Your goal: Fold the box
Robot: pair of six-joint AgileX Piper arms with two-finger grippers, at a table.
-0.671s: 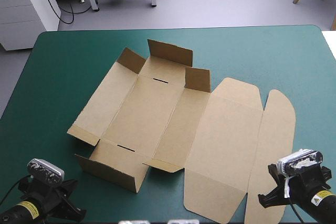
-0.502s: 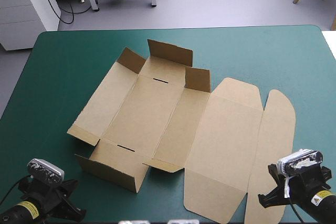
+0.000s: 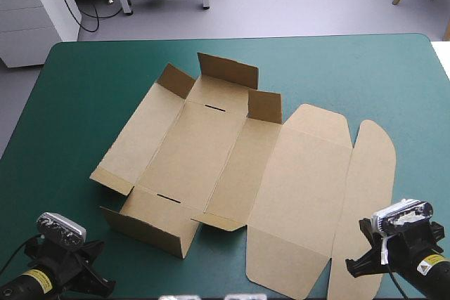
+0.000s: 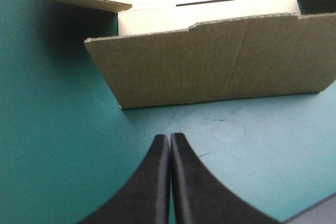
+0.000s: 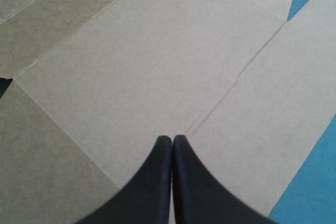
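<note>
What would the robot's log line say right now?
box: mostly flat, end flaps raised | left gripper: shut, short of box | right gripper: shut, over lid panel

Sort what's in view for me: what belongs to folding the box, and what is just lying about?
Part of the job:
box, mostly flat, end flaps raised
left end effector, shut, facing its near wall
right end effector, shut, over the flat lid panel

Just there:
teal-green cover, only the surface under the box
</note>
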